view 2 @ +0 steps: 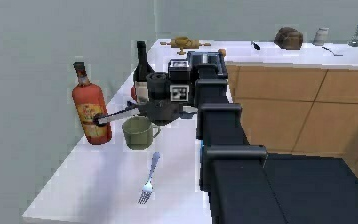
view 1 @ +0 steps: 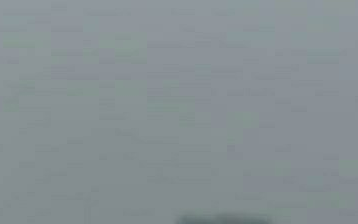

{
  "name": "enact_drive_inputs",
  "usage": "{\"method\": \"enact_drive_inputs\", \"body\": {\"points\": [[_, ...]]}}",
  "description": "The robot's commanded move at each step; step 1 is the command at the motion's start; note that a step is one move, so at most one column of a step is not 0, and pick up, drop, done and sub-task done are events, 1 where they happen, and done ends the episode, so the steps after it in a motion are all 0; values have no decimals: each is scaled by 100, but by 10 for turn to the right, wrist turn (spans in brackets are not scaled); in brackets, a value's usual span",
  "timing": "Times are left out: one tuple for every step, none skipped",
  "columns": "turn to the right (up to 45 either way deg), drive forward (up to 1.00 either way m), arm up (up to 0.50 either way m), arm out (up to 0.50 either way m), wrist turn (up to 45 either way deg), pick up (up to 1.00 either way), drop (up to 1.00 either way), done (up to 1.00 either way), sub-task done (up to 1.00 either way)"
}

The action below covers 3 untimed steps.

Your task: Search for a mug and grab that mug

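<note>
Arm side view: mug (view 2: 137, 133) upright, mouth up, handle pointing right.

The arm (view 2: 219, 135) is a near-black square bar of stepped, telescoping segments, broadest at six o'clock. Its far end carries two small white squares (view 2: 179, 93) with black marks; at their nine o'clock, the gripper (view 2: 111, 119) has a dark body and thin grey fingers (view 2: 125, 114)

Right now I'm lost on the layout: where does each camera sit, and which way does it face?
Forward view: on the robot, facing ahead and slightly down at a grey wall.
Arm side view: on the body, facing sideways over a white counter with a mug; the arm and gripper show.
Shared: probably that grey wall, at the arm side view's left.
</note>
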Motion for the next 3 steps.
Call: {"method": "enact_drive_inputs", "body": {"points": [[0, 0, 0, 0, 240, 0, 0, 0, 0], [0, 0, -16, 0, 0, 0, 0, 0, 0], [0, 0, 0, 0, 0, 100, 0, 0, 0]]}}
